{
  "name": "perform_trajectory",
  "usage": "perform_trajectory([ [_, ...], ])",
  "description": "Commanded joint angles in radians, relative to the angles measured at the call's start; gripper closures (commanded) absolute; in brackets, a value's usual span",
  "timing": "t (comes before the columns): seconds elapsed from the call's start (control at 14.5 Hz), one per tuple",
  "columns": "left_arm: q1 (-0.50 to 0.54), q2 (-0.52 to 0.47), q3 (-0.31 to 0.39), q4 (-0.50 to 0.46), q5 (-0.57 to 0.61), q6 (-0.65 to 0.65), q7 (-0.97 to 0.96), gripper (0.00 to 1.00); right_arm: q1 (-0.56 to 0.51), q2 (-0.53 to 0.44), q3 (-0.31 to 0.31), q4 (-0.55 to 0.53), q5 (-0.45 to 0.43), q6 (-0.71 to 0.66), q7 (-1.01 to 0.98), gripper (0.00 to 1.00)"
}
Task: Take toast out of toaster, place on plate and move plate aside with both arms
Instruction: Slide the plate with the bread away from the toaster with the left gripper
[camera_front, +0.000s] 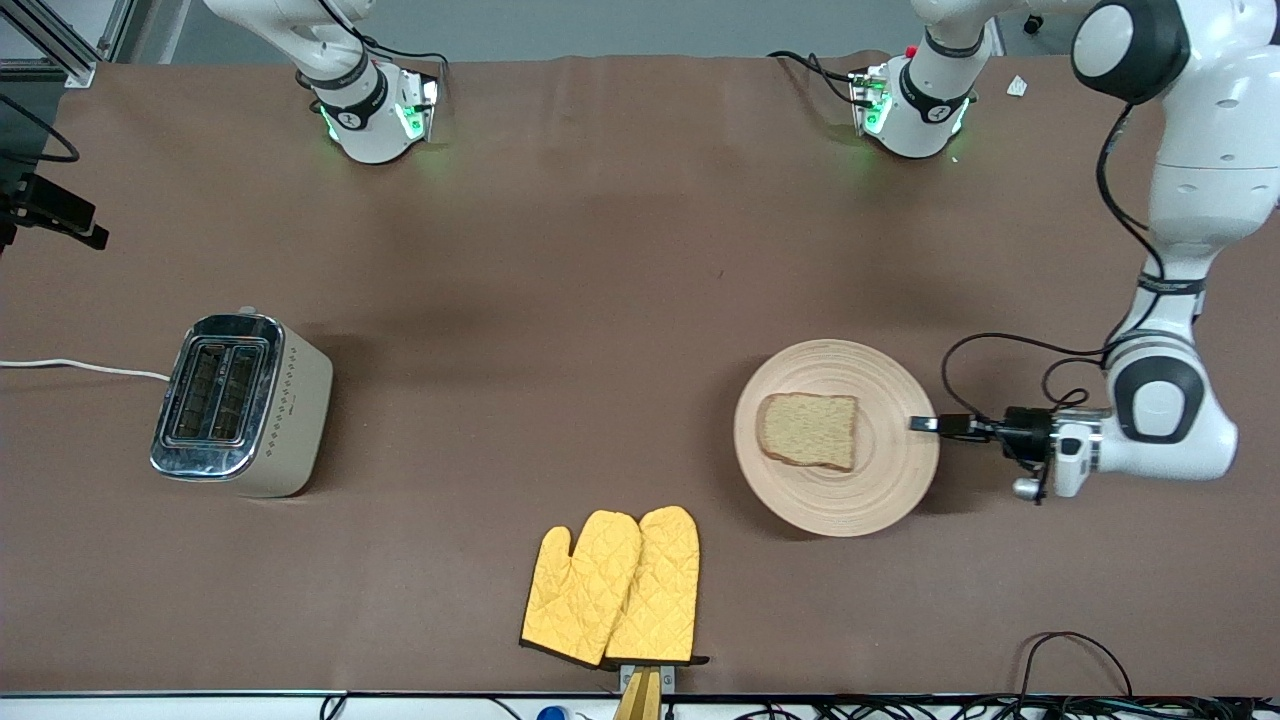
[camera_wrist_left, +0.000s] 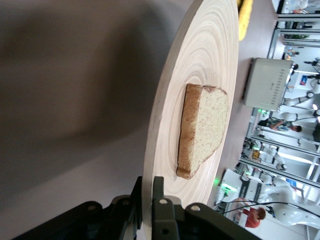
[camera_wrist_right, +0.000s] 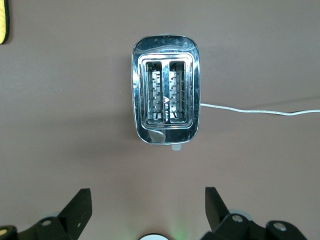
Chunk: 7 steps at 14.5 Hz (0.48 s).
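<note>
Two slots stand empty in the chrome-topped toaster (camera_front: 242, 403), which sits toward the right arm's end of the table (camera_front: 560, 270), its white cord (camera_front: 80, 367) trailing off to the table edge. High above it hangs the right gripper (camera_wrist_right: 147, 210), seen at the left edge of the front view, its fingers spread wide apart with nothing between them; that arm waits.

Nearer the front camera, around the middle of the table, lies a pair of yellow quilted oven mitts (camera_front: 612, 588), side by side and overlapping.

Toward the left arm's end is the round wooden plate (camera_front: 880, 480), held up off the table. The toast (camera_front: 808, 430) lies on it, a little off centre.

At the plate's rim on the left arm's side, the left gripper (camera_front: 922, 424) reaches in low and level, its fingers (camera_wrist_left: 159, 210) pinching the plate's edge from above and below.
</note>
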Motion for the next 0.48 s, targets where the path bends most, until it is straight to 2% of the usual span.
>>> perform_trajectory([
  [0.0, 0.056, -0.027, -0.015, -0.009, 0.056, -0.036, 0.055, 0.99, -0.004, 0.007, 0.010, 0.018, 0.014, -0.015, 0.000, 0.00],
  [0.41, 0.164, 0.008, -0.013, -0.009, 0.081, -0.036, 0.152, 0.97, -0.002, 0.007, 0.010, 0.018, 0.015, -0.012, -0.003, 0.00],
])
